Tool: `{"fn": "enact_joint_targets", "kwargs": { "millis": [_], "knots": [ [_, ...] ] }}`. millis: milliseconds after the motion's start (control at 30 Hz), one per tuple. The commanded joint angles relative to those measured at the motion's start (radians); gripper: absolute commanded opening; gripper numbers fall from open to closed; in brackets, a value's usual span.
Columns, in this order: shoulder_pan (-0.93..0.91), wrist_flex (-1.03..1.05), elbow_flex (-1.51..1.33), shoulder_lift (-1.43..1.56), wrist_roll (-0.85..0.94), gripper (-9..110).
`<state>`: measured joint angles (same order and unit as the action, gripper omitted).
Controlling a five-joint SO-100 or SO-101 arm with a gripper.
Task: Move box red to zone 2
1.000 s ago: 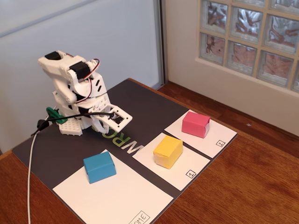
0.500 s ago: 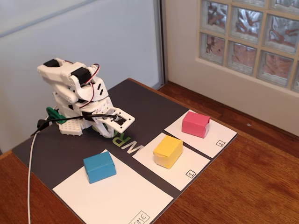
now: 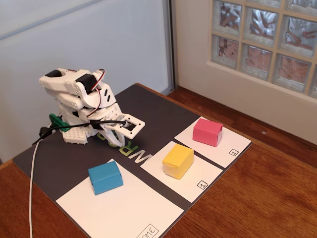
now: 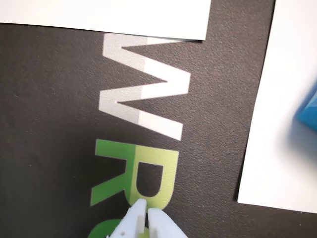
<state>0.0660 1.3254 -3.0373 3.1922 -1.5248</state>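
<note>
The red box [image 3: 207, 131] sits on the white sheet marked 2 [image 3: 233, 149] at the right of the dark mat in the fixed view. My gripper [image 3: 124, 130] rests folded low over the mat near the arm's base, far from the red box. Its jaws are shut with nothing between them. In the wrist view the gripper [image 4: 147, 210] shows at the bottom edge, fingertips together over the green letters of the mat. The red box is out of the wrist view.
A yellow box [image 3: 178, 160] sits on the sheet marked 1 [image 3: 203, 184]. A blue box [image 3: 105, 177] sits on the large white sheet [image 3: 124, 208] at the front; its corner [image 4: 308, 111] shows in the wrist view. A white cable [image 3: 31, 188] runs off the mat's left.
</note>
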Motion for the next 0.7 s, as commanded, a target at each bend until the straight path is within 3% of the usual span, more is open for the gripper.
{"fn": "enact_joint_targets", "kwargs": {
  "millis": [0, 667],
  "knots": [
    [0.015, 0.025, -0.002, 0.020, -0.015, 0],
    [0.034, 0.110, -0.002, 0.146, -0.008, 0]
  ]
}}
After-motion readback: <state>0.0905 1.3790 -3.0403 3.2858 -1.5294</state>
